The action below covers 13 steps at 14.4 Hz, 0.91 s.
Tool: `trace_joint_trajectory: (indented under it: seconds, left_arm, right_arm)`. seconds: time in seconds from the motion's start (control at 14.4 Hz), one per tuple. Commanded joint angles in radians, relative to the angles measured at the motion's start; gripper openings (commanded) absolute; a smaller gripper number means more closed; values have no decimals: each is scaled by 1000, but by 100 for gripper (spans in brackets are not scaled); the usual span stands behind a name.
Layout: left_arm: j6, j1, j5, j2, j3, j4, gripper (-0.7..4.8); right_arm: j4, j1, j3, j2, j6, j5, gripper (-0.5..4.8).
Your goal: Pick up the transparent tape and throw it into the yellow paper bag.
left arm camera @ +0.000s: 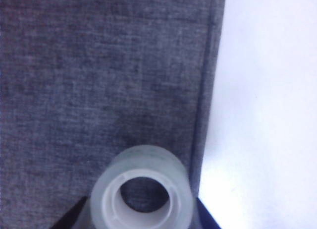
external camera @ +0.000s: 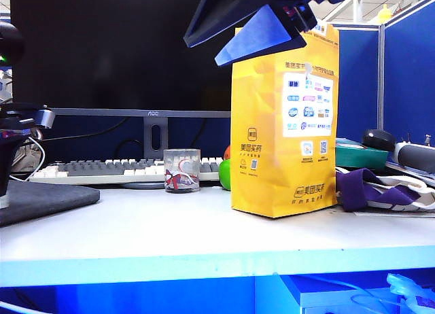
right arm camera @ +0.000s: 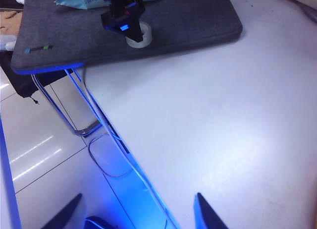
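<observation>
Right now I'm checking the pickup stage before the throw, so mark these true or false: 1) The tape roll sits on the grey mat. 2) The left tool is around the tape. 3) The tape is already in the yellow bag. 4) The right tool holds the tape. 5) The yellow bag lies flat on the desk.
1) True: the tape roll rests on the grey mat.
2) True: the left tool has a finger on each side of the roll.
3) False: the tape is on the mat, away from the yellow bag.
4) False: the right tool is open and empty above the desk.
5) False: the bag stands upright.
</observation>
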Motion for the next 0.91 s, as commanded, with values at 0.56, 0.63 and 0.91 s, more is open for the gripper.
trace_joint_trajectory:
  seconds: [0.56,0.63,0.91]
  left_arm:
    - [4,-1,4,55,2,-13,238]
    - [4,-1,4,55,2,-15,236]
    - [25,-1,5,55,3,-13,174]
  right_arm:
    - [31,0,7,-3,-4,-1,288]
    - [34,0,7,-3,-4,-1,288]
    - [35,0,7,-3,-4,0,288]
